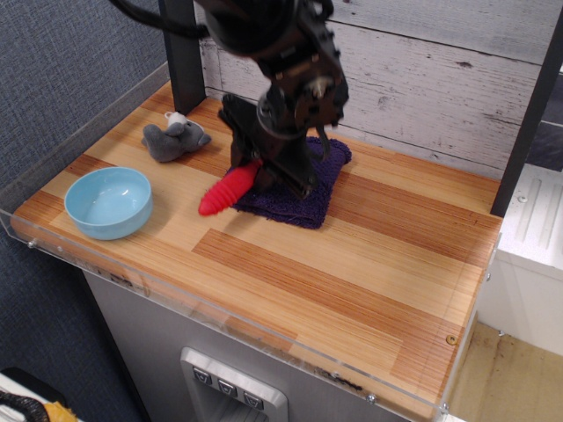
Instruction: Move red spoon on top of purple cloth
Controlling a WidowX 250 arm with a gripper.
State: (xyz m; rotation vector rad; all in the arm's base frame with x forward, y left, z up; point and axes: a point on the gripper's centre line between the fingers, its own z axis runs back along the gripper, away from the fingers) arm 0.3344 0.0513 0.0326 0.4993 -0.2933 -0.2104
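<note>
The red spoon [227, 192] shows only its thick ribbed red handle, which sticks out to the lower left, past the left edge of the purple cloth [310, 200]. Its metal bowl is hidden behind my gripper. My black gripper [264, 176] is low over the cloth's left part and is shut on the spoon's upper end. The arm covers much of the cloth. I cannot tell whether the spoon touches the cloth or the table.
A light blue bowl [109, 201] stands at the front left. A small grey plush toy [175, 138] lies at the back left. A clear plastic rim [220, 316] runs along the wooden table's edges. A black post [182, 53] stands at the back.
</note>
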